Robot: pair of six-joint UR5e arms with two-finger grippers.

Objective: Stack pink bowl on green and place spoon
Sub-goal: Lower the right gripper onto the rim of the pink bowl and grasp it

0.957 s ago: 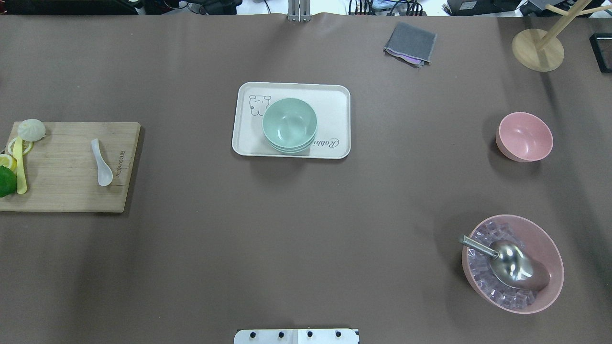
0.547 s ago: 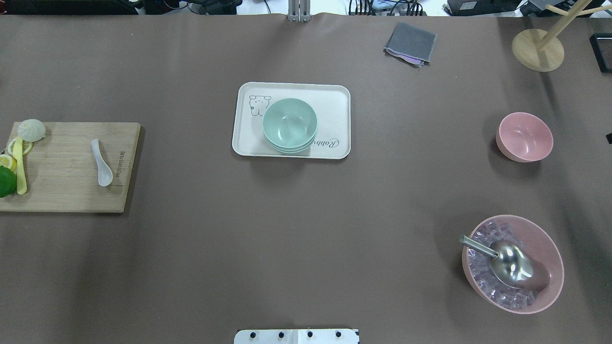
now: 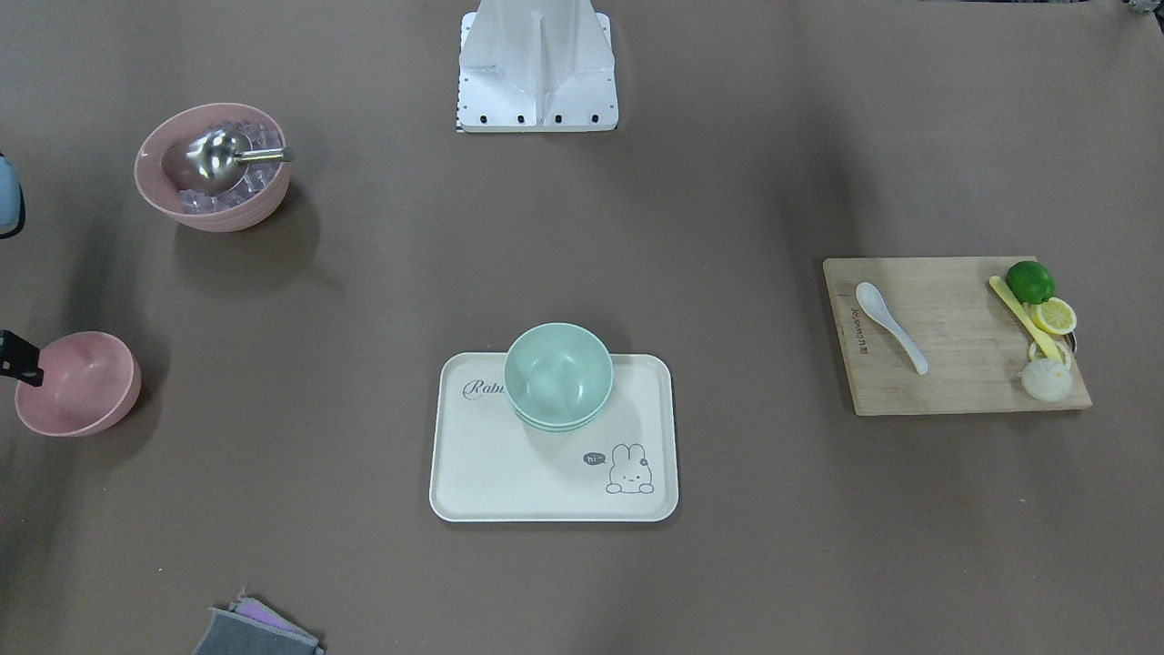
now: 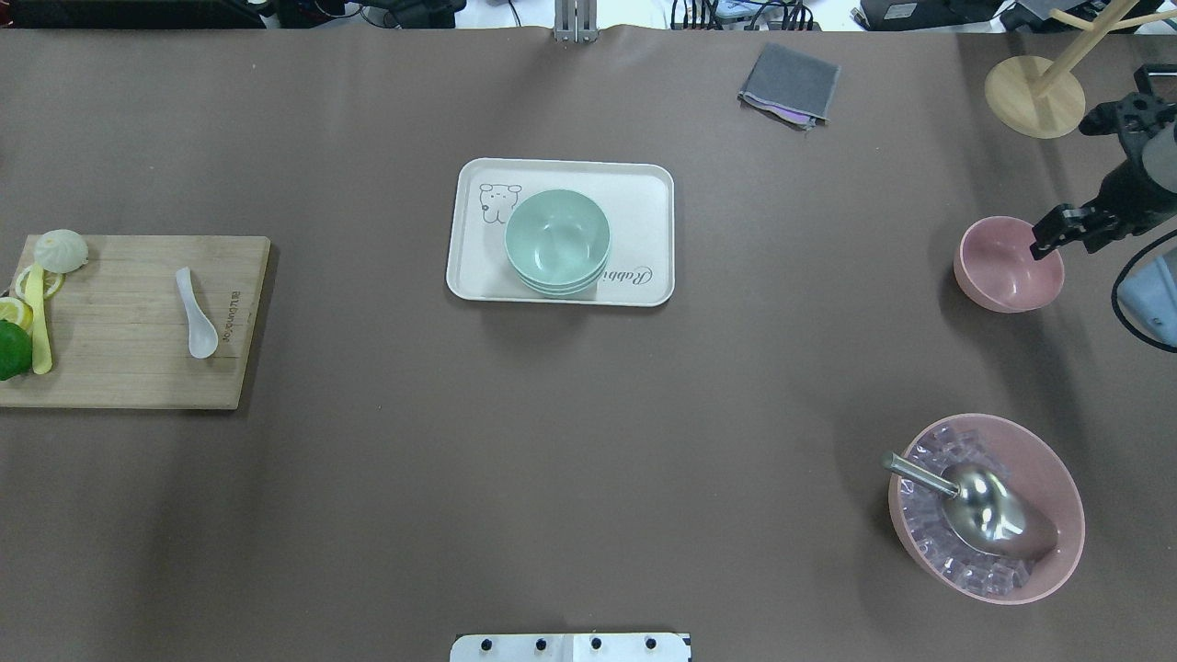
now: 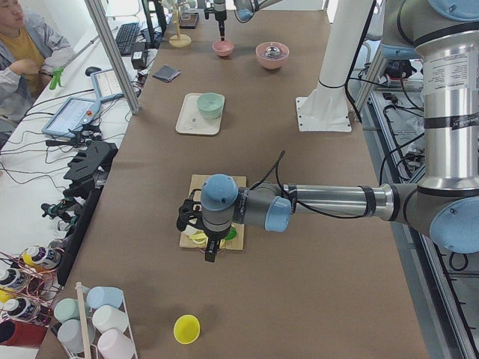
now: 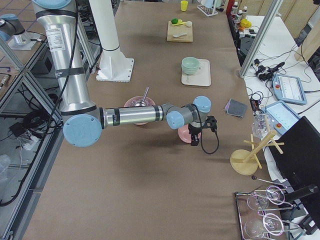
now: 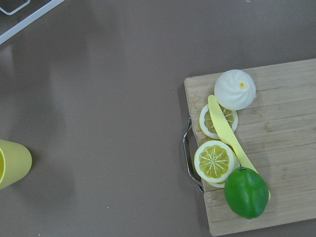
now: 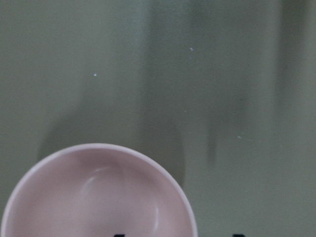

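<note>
The small pink bowl (image 4: 1007, 267) stands empty at the table's right; it also shows in the right wrist view (image 8: 98, 192). Stacked green bowls (image 4: 557, 241) sit on a cream tray (image 4: 644, 193) at the centre. A white spoon (image 4: 195, 314) lies on the wooden cutting board (image 4: 119, 368) at the left. My right gripper (image 4: 1067, 188) is open above the pink bowl's right rim, one fingertip (image 4: 1046, 244) over it. My left gripper (image 5: 209, 250) hangs over the board's end by the lime; I cannot tell whether it is open or shut.
A large pink bowl (image 4: 1057, 561) with ice cubes and a metal scoop stands front right. A grey cloth (image 4: 789, 83) and a wooden stand (image 4: 1034, 97) are at the back right. Lime, lemon slices, bun and a yellow knife lie on the board; a yellow cup (image 7: 12, 163) stands beyond it.
My right arm has come into the overhead view from the right edge, and its gripper now hangs at the pink bowl's rim. The bowls and spoon have not moved.
</note>
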